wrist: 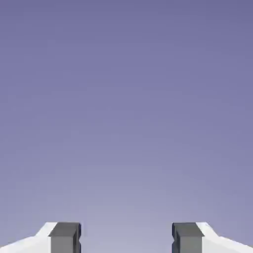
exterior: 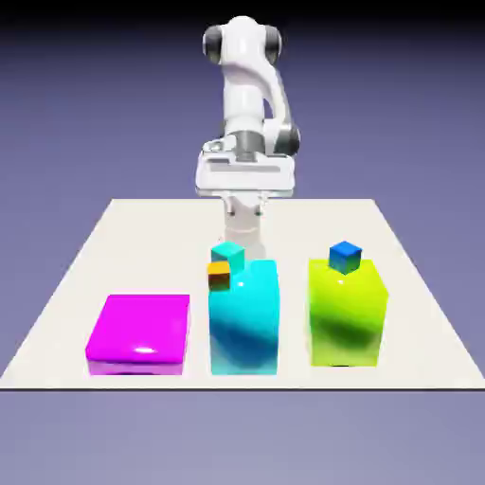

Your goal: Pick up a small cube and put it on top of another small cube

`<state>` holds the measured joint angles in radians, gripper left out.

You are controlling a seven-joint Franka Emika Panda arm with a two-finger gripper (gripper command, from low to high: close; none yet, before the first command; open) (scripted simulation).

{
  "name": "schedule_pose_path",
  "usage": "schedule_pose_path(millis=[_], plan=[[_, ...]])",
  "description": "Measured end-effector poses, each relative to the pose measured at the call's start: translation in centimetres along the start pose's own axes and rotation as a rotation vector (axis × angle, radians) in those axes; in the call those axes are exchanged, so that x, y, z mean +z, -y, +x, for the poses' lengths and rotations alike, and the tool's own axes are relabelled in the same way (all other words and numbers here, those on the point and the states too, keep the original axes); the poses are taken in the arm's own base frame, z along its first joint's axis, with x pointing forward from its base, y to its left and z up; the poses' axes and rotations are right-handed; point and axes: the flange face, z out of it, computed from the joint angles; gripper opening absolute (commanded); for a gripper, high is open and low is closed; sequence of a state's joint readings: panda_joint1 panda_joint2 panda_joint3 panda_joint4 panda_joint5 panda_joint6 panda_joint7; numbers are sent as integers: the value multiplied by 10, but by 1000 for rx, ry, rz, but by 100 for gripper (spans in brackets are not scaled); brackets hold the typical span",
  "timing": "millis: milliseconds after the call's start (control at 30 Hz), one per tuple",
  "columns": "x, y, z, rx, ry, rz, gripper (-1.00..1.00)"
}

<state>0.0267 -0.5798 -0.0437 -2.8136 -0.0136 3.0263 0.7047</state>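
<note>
Claw point(wrist: 126, 238) seen wide, nothing gripped; only backdrop shown betw. the tips in hand view. In ext. view it's held high near the base, well back from the blocks.

Tiny orange cube point(exterior: 219, 276) is seen at the top of the big cyan block point(exterior: 243, 327), toward its left edge in ext. view, w/ the tiny teal cube point(exterior: 227, 255) just behind. Whether those two touch can't be told. Tiny blue cube point(exterior: 345, 256) is seen at the top of the yellow-green block point(exterior: 347, 317); magenta slab point(exterior: 140, 332) is at the left on the surface point(exterior: 313, 227).

Risks: orange could be knocked off the edge if approached off-centre. Teal could be clipped by a finger, gap being tight. Cyan block could be bumped if descent's too low. No cube in hand view, so aim can't be checked from there; re-aim prob. needed first. On stacking, orange could be tipped off if released off-centre.
</note>
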Motion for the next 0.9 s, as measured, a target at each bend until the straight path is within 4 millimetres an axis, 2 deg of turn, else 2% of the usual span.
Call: schedule_pose_path(millis=[233, 467, 667, 900], plan=[[-7, -53, 27, -98, 36, -9, 0], [-5, -109, 39, -194, 99, 4, 0], [3, -155, 37, -275, 168, 40, 0], [20, -206, 21, -372, 260, 112, 0]])
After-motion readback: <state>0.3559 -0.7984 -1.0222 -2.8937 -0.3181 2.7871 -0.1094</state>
